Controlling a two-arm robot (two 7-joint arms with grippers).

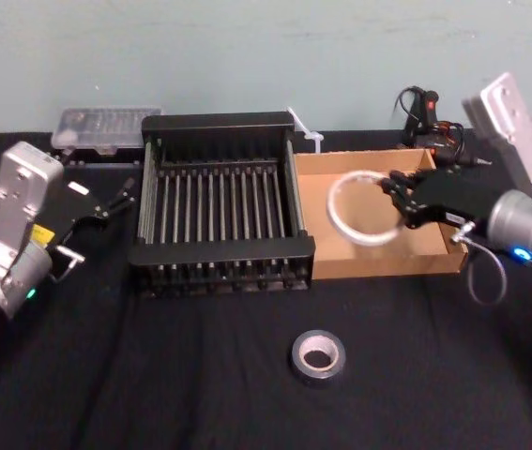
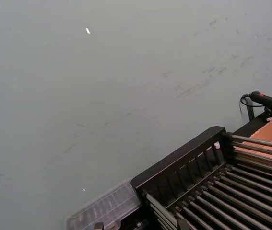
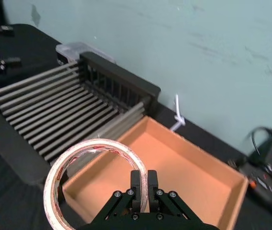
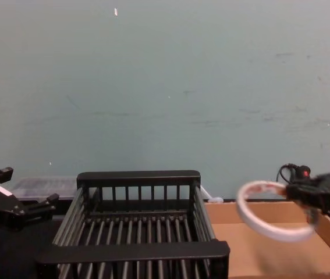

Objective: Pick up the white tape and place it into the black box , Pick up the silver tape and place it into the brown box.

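Note:
My right gripper [image 1: 392, 199] is shut on the rim of the white tape [image 1: 333, 211] and holds it in the air over the left part of the brown box [image 1: 406, 248]. In the right wrist view both fingers [image 3: 137, 184] pinch the tape [image 3: 97, 143] on its band, with the brown box [image 3: 183, 167] below. The black box [image 1: 223, 253] stands left of the brown one, touching it. The silver tape [image 1: 318, 356] lies flat on the black cloth in front of both boxes. My left gripper [image 1: 106, 202] waits open left of the black box.
A clear plastic case [image 1: 106, 127] lies behind the black box at the back left. A black tool with cables [image 1: 420, 108] sits behind the brown box. A small white piece [image 1: 308, 139] sticks up between the boxes at the back. The wall stands close behind.

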